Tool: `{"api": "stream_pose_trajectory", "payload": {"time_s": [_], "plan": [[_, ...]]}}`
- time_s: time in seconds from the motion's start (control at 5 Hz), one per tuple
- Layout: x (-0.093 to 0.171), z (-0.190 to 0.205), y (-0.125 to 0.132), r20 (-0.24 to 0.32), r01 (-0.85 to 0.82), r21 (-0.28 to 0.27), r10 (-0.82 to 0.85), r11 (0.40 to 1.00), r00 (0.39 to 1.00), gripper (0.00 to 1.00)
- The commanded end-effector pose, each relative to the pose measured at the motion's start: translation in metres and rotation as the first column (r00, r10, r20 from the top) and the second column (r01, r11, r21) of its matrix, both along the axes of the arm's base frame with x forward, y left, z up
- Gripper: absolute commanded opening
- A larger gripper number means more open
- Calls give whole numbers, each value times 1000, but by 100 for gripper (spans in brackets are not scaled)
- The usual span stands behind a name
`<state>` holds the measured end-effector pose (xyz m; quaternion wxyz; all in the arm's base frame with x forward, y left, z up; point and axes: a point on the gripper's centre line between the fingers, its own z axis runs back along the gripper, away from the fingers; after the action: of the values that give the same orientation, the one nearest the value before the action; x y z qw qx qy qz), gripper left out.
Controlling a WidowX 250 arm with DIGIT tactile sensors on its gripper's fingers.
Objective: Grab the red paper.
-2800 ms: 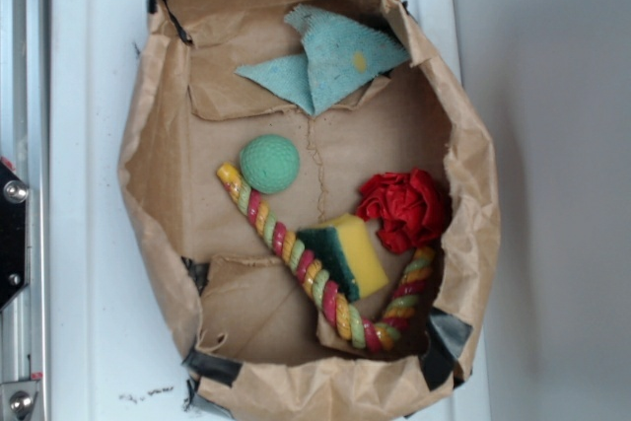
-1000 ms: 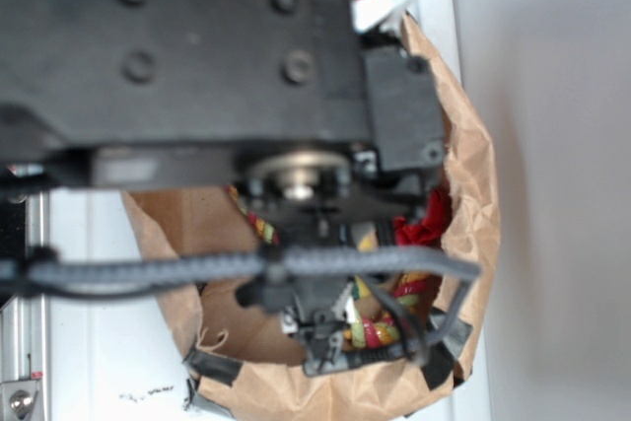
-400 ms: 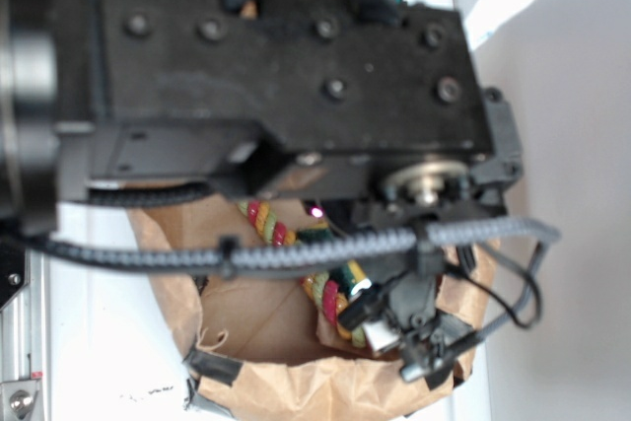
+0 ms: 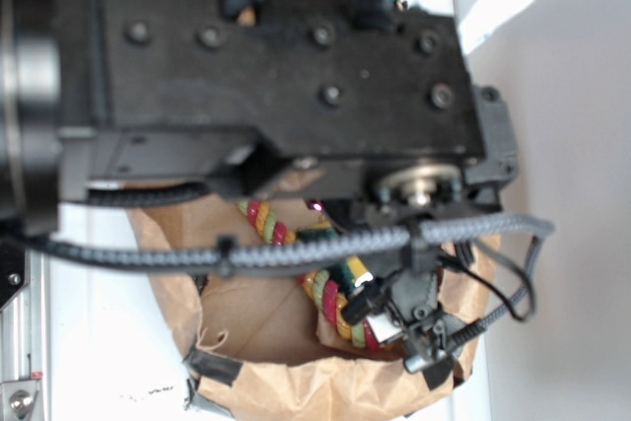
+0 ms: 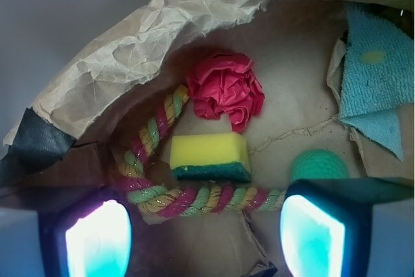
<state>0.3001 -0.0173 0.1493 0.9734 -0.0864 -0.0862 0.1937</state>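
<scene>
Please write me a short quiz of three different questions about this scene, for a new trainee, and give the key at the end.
1. True or false: the gripper already holds the red paper.
2. In the wrist view, which thing lies directly between the red paper and the striped rope? A) the green ball B) the yellow and green sponge C) the blue cloth
3. Fill in: all these things lie inside an opened brown ______ bag.

Key:
1. False. The paper lies apart, beyond the open fingers.
2. B.
3. Paper.
</scene>
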Motion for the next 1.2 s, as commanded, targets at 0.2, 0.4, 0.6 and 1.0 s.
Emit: {"api": "stream_pose_trajectory", "payload": {"time_s": [0.2, 0.4, 0.6, 1.0], "plan": [[9, -32, 10, 164, 79, 6, -79, 997, 983, 100], [5, -37, 6, 211, 116, 12, -116, 993, 971, 100], [15, -40, -3, 209, 112, -37, -102, 993, 973, 100], [44, -43, 4, 222, 28, -11, -25, 1000, 975, 100]]}}
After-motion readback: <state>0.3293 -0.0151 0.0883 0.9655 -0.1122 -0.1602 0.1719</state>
